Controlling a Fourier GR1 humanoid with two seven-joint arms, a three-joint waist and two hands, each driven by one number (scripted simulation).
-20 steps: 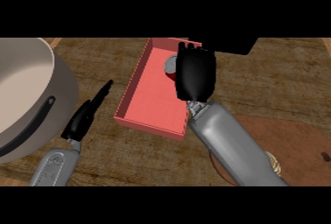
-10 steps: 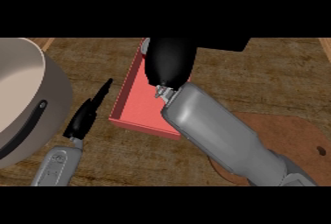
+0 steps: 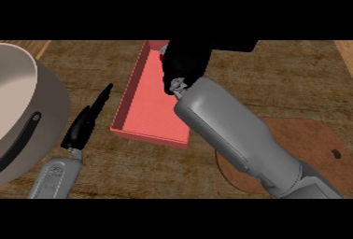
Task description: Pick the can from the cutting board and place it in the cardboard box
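My right hand (image 3: 186,59) hangs over the far end of the red box (image 3: 148,116), back of the hand toward me, curled round the can. Only a grey sliver of the can (image 3: 164,49) shows at the hand's left edge; the rest is hidden. The grey right forearm runs down across the box's right wall to the round brown cutting board (image 3: 310,135) at the lower right, which has nothing on its visible part. My left hand (image 3: 86,122) rests open left of the box, fingers straight and pointing away.
A large beige pot (image 3: 27,107) with a dark side handle fills the left edge, close beside the left hand. The wooden counter (image 3: 296,79) stretches to the right of the box.
The right hand has moved a little left, from over the box's right wall further in over its far end, and the can, plainly seen earlier, is now almost hidden. The left hand has stayed put.
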